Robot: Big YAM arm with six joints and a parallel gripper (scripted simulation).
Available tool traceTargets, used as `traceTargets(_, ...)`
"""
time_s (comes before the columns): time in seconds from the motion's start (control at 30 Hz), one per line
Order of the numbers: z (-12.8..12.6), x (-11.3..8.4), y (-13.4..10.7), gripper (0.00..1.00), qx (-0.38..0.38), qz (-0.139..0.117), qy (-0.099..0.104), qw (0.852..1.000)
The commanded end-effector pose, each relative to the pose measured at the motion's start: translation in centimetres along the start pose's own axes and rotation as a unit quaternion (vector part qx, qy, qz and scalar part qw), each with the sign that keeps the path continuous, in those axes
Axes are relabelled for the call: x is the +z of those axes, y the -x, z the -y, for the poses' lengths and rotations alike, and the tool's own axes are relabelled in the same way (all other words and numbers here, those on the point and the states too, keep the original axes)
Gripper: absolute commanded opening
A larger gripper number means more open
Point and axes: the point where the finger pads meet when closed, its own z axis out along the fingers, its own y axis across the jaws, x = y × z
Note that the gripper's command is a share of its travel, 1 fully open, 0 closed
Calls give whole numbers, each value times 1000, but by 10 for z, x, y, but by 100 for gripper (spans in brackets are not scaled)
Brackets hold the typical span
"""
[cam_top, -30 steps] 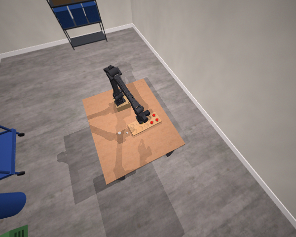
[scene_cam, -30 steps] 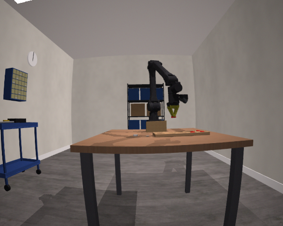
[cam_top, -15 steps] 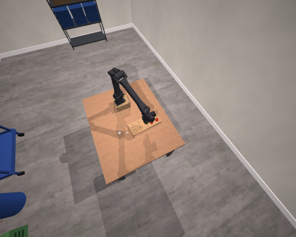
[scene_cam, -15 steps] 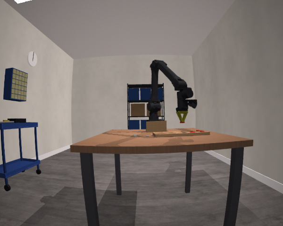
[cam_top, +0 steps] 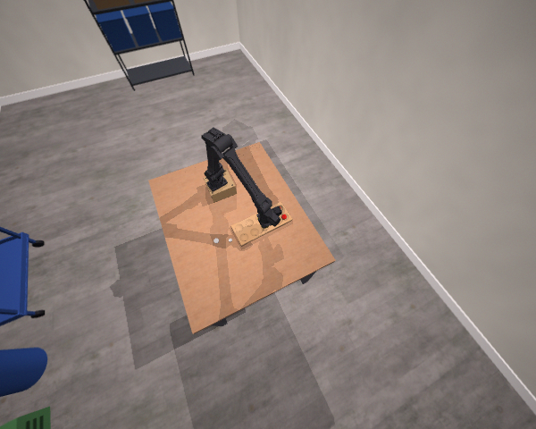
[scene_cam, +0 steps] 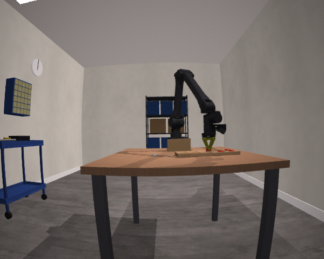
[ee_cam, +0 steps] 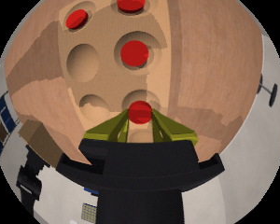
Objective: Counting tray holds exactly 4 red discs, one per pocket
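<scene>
The wooden counting tray (cam_top: 280, 224) (scene_cam: 195, 153) (ee_cam: 109, 32) lies flat on the right part of the table. In the wrist view three red discs (ee_cam: 77, 19) (ee_cam: 132, 3) (ee_cam: 135, 52) rest in its far pockets, and two pockets (ee_cam: 84, 59) (ee_cam: 93, 103) on the left are empty. My gripper (ee_cam: 140, 112) (scene_cam: 208, 149) (cam_top: 269, 220) is shut on a fourth red disc (ee_cam: 140, 112) and holds it low, right over the near right pocket of the tray. In the top view, the arm hides most of the red discs; one (cam_top: 284, 216) shows.
Two small pale discs (cam_top: 216, 240) (cam_top: 230, 239) lie on the table just left of the tray; they also show in the exterior view (scene_cam: 154, 155). The arm's wooden base block (cam_top: 221, 189) (scene_cam: 179, 144) stands behind the tray. A blue cart (scene_cam: 15, 167) and a shelf stand off the table.
</scene>
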Motion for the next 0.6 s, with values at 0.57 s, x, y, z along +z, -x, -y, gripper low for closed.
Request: traceTargets(0.57, 7, 16, 2, 0, 6, 2, -6, 1000)
